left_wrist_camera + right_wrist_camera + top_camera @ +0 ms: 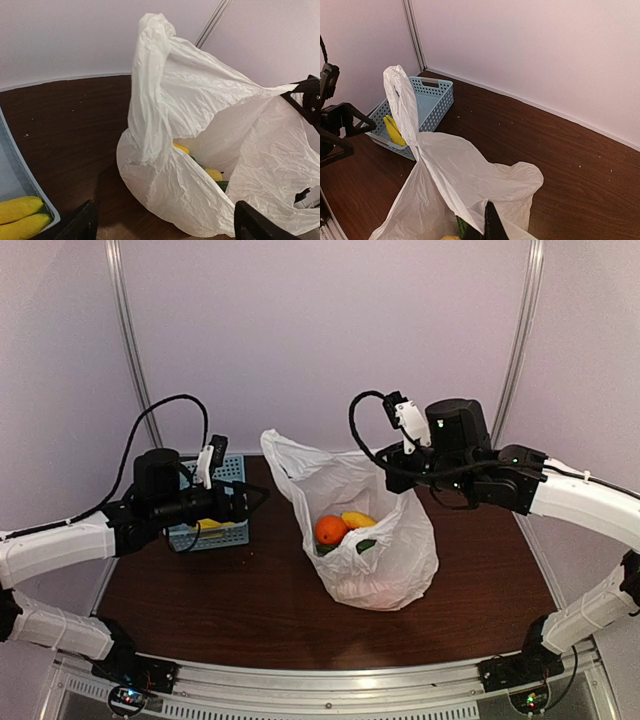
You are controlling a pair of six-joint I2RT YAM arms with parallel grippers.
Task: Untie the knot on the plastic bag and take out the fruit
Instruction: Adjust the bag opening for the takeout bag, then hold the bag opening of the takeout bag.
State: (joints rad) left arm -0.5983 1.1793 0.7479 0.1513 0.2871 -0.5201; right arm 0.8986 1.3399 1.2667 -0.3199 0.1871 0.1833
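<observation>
The plastic bag [375, 560] is set at the middle of the table [200, 610], its mouth open and its two handles apart. One handle [277, 447] is stood upright on the side toward the table's left edge. Fruit is seen inside: an orange piece [331, 529], a yellow piece [358, 519] and a green piece [366, 545], the green one half covered by the bag's film. The bag's rim on the right side is pinched by the right gripper [393, 470], pressed together on the film, which is held up by it. The left gripper [252, 502] is held spread wide just beside the bag's left side. A blue basket [232, 468] is placed near the table's far left corner, partly hidden by the left arm, and yellow fruit [20, 215] is laid in it. In the right wrist view both fingers are shown pressed together, cut off at the bottom edge
</observation>
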